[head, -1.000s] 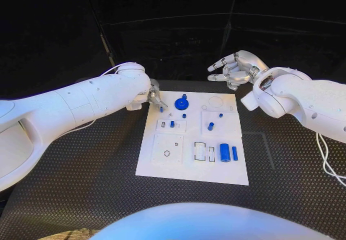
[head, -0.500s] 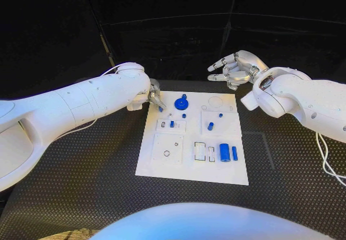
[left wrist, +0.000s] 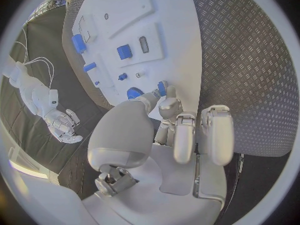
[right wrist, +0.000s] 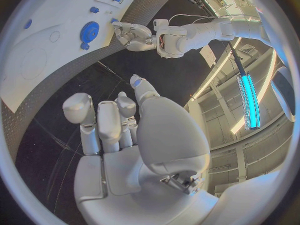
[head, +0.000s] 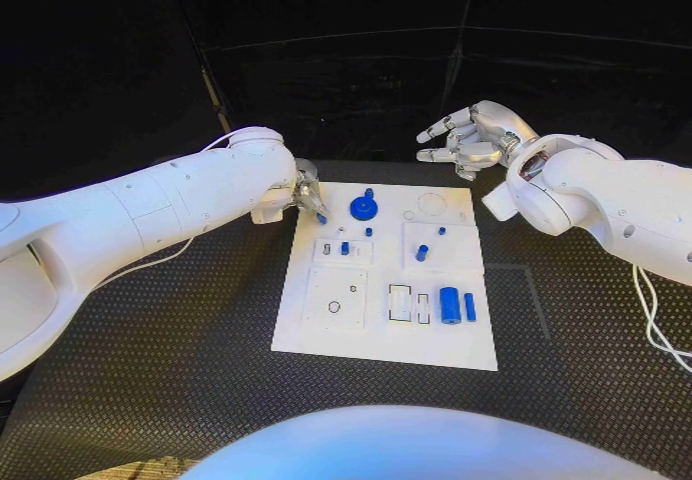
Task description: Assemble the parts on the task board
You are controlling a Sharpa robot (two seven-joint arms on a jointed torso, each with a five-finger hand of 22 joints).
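The white task board (head: 325,335) lies in the middle of the table. My left hand (head: 306,192) hovers at its far left corner and pinches a small blue peg (left wrist: 161,88) between thumb and a fingertip, just over the board's edge. Beside it a blue gear (head: 365,209) sits on the board, with a small peg (head: 369,191) behind it. More small blue pieces (head: 421,252) stand mid-board. A thick blue cylinder (head: 449,303) and a slim one (head: 470,306) lie near the right edge. My right hand (head: 469,135) is raised beyond the far right corner, fingers apart, holding nothing.
The board (left wrist: 134,15) rests on a black ribbed mat (head: 173,330) that surrounds it on all sides. A white cable (head: 649,310) trails along the right. In the right wrist view the left hand (right wrist: 134,36) shows past the board (right wrist: 37,45).
The left forearm has shifted slightly while its hand stays at the board's far left corner with the peg. The right hand has not moved.
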